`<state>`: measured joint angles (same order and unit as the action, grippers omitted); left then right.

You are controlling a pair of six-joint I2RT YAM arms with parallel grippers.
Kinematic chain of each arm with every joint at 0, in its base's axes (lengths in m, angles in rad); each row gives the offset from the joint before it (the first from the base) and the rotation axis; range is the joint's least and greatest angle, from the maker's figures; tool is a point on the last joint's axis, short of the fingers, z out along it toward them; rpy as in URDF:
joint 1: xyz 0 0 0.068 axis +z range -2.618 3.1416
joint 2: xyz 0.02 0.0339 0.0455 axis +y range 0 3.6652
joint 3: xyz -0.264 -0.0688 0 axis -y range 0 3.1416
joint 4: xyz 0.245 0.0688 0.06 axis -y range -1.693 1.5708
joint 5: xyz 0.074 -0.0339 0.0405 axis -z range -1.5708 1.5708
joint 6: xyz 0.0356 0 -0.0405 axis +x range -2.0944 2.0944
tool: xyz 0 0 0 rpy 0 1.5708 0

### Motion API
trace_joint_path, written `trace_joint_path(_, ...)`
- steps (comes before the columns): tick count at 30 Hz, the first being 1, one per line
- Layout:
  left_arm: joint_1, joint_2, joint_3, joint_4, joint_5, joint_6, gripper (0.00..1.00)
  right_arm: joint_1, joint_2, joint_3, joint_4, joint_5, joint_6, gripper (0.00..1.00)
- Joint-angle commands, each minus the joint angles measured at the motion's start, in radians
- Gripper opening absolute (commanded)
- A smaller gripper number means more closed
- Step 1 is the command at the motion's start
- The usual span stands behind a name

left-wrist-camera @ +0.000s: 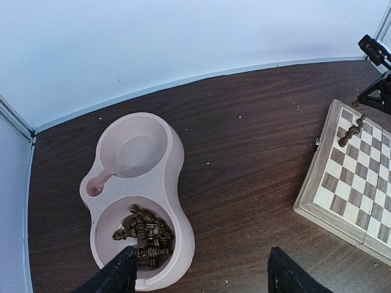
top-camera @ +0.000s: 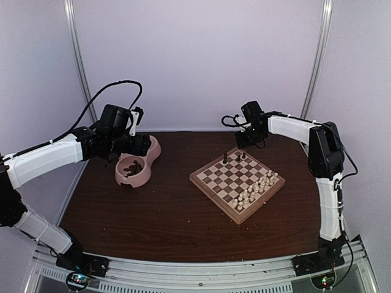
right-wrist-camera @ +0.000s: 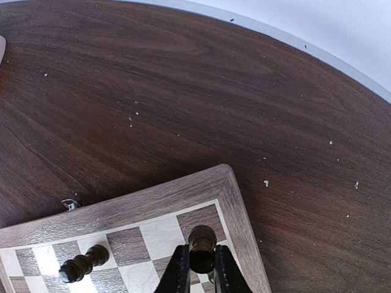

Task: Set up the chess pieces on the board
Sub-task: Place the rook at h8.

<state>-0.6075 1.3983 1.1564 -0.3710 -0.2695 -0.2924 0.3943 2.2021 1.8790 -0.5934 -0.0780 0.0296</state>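
Note:
The board (top-camera: pixel 215 196) lies right of centre with several cream chessmen (top-camera: pixel 256 186) along its near right side and three dark chess pieces (top-camera: pixel 238 156) by its far corner. My right gripper (right-wrist-camera: pixel 200 250) is shut on a dark chess piece (right-wrist-camera: pixel 202 235), held just above the board's (right-wrist-camera: pixel 153 204) far corner squares. Another dark piece (right-wrist-camera: pixel 84 264) stands a few squares to its left. Several more dark pieces (left-wrist-camera: pixel 145 235) lie heaped in the near cup of the pink double bowl (left-wrist-camera: pixel 183 183). My left gripper (left-wrist-camera: pixel 201 278) hovers open above the bowl's right edge, holding nothing.
The bowl's far cup (left-wrist-camera: pixel 137 146) has no pieces in it. Bare dark tabletop (top-camera: pixel 171 207) lies between bowl and board. White walls close the back and sides. The board's corner (left-wrist-camera: pixel 313 177) and the right gripper (left-wrist-camera: pixel 379 91) show at the right of the left wrist view.

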Motion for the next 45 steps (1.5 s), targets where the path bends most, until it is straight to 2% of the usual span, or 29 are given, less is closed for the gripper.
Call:
trace_joint_path(1, 0.008, 0.005, 0.029, 0.012, -0.016, 0.010, 0.74, -0.011, 0.021, 0.031, -0.018, -0.008, -0.003, 0.07)
trace_joint_path(18, 0.009, 0.015, 0.032, 0.002, -0.016, 0.002, 0.74, -0.014, 0.090, 0.072, -0.035, -0.025, -0.005, 0.08)
trace_joint_path(25, 0.009, 0.008, 0.030, 0.000, -0.023, 0.003, 0.75, -0.014, 0.100, 0.081, -0.045, -0.027, -0.006, 0.12)
trace_joint_path(30, 0.009, 0.008, 0.031, -0.003, -0.024, -0.001, 0.77, -0.014, 0.100, 0.086, -0.048, -0.031, -0.008, 0.20)
trace_joint_path(35, 0.009, 0.008, 0.032, -0.008, -0.023, -0.003, 0.79, -0.013, 0.100, 0.090, -0.052, -0.034, -0.009, 0.23)
trace_joint_path(39, 0.009, 0.007, 0.034, -0.012, -0.023, -0.005, 0.80, -0.014, 0.098, 0.092, -0.055, -0.033, -0.011, 0.36)
trace_joint_path(45, 0.009, 0.007, 0.035, -0.015, -0.029, -0.003, 0.81, -0.014, 0.072, 0.108, -0.062, -0.029, -0.016, 0.46)
